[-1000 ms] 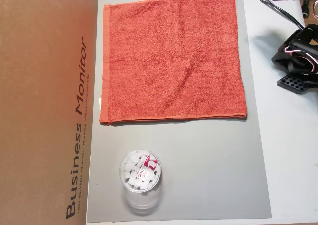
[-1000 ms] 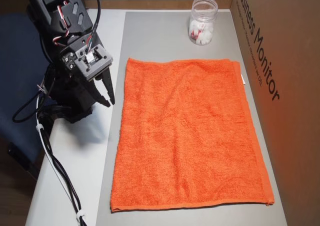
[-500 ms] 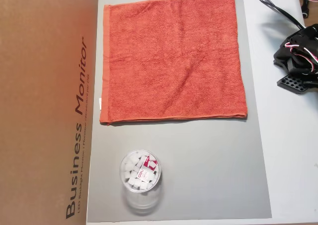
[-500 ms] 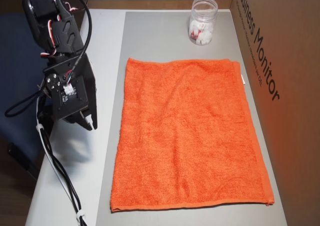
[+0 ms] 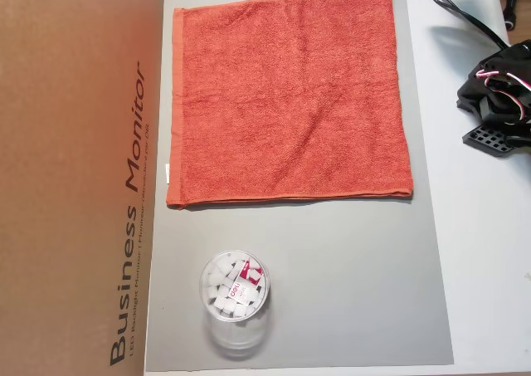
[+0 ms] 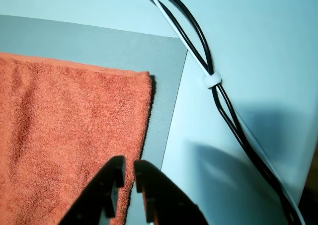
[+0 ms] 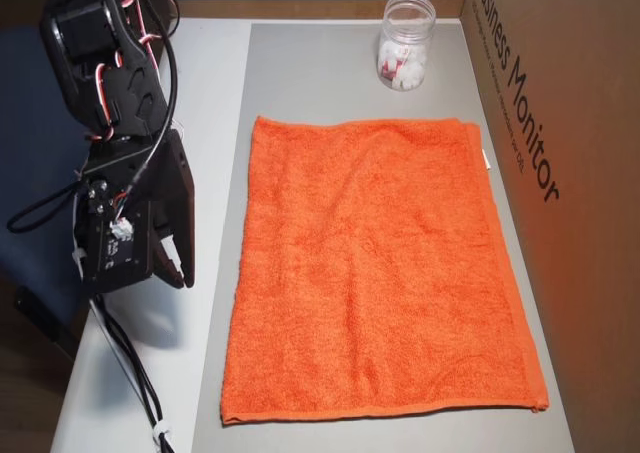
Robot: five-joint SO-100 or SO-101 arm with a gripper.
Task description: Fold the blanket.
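Blanket (image 6: 69,145) flat on mat — corner just ahead of claw (image 6: 128,166), nearly closed.

Two overheads face opposite ways (shared: blanket (image 5: 289,95)); wrist cam close.

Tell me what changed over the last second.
The arm swung down the towel's left side, as the overhead view with the arm shows it, bringing the gripper toward the towel's near corner. It holds nothing. Towel and jar stayed put.
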